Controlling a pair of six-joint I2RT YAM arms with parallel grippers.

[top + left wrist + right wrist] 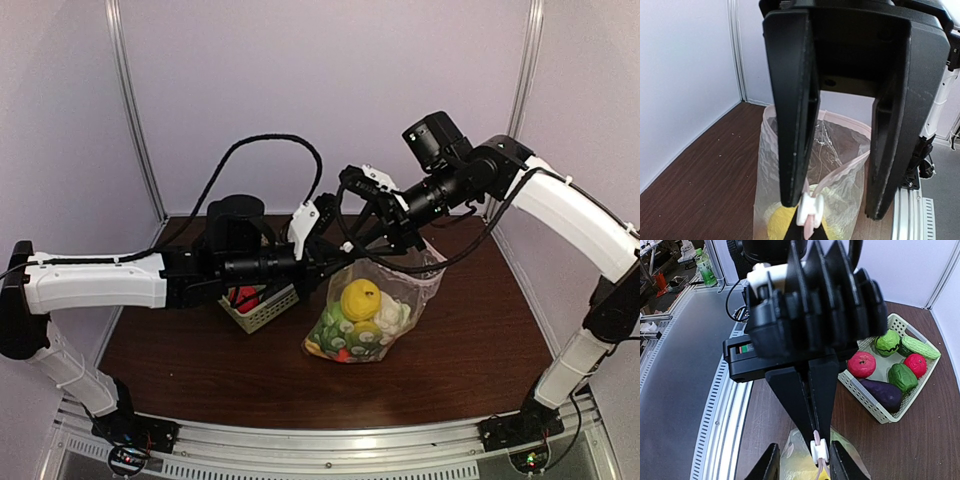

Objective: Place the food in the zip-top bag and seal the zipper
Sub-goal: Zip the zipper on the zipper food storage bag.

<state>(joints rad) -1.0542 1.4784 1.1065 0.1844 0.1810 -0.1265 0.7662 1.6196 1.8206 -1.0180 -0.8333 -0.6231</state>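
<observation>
No lettering reads anywhere; left gripper jaws clenched on the zipper (818, 450), right gripper jaws partly open.

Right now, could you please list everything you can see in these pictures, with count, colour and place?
Bag: one, clear plastic, upright on the table centre, held up at its top.
Zipper: one, pale pink strip along the bag's top edge, with a white slider.
Food in the bag: several pieces, yellow, white, green and orange; exact count unclear.
Basket: one, pale green, on the table left of the bag.
Food in the basket: six visible, two red, three green, one purple.
Table: one, dark brown wood.
Left end effector: black, shut, over the bag's top.
Right end effector: black, partly open at the zipper near the slider.
</observation>
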